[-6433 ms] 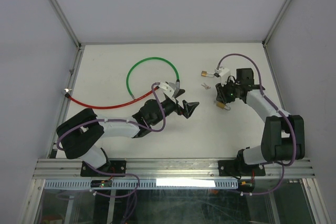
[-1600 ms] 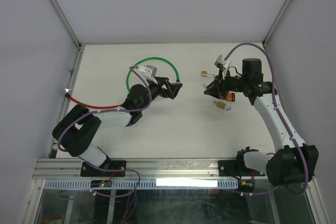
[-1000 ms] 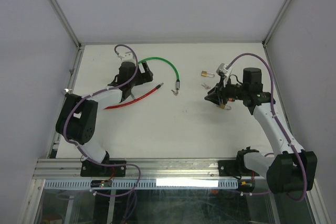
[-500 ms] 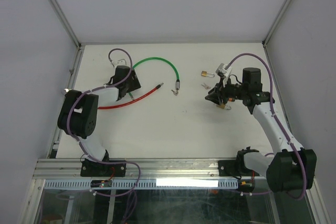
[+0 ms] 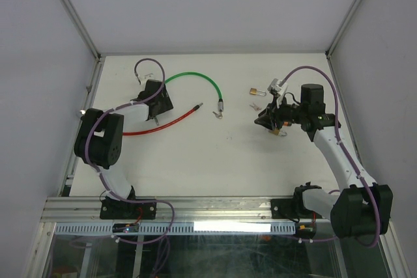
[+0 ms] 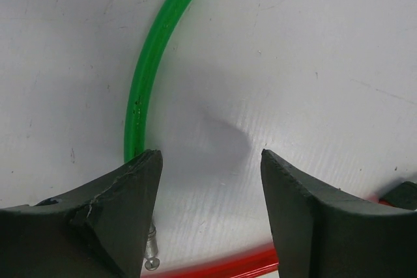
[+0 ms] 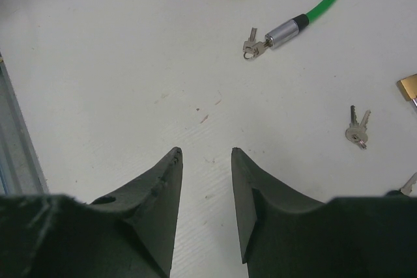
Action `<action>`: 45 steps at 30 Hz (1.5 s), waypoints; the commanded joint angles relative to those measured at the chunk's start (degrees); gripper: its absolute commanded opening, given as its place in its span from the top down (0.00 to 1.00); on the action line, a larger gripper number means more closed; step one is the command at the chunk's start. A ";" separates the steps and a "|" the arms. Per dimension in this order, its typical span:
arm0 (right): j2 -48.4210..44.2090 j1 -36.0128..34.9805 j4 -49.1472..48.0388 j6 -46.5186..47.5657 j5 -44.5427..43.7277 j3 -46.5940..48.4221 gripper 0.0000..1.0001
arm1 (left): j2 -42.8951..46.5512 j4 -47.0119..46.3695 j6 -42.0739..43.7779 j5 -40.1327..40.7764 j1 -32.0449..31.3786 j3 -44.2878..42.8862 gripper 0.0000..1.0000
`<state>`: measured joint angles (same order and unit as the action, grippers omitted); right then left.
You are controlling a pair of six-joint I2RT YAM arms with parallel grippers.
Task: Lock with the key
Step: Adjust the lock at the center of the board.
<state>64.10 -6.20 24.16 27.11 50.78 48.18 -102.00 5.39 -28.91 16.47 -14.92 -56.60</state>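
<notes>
Approach step, as judged: left claw [image 6: 210,161] open at the green cable [image 6: 139,89], right claw [image 7: 206,154] open and empty; next, grip that cable.

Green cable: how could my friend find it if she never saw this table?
On the white table, look at the far left part. Two cables lie there. The green cable is the curved one behind, ending in a silver cap beside small keys; the red cable is nearly straight.
</notes>
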 commanded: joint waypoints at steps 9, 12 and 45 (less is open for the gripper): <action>-0.30 0.35 -1.92 0.92 0.25 0.20 0.61 | 4.54 0.67 2.77 10.88 0.30 0.35 0.35; -0.36 0.39 -1.93 0.90 0.34 0.15 0.61 | 2.99 0.92 1.83 10.86 0.26 0.67 0.38; 1.41 0.58 -4.73 -3.47 4.67 -1.24 0.61 | 18.58 3.09 -1.06 -3.48 0.16 0.80 1.00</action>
<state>64.82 -5.96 23.22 26.30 52.23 47.62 -93.73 11.77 -28.95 16.80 -14.24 -55.83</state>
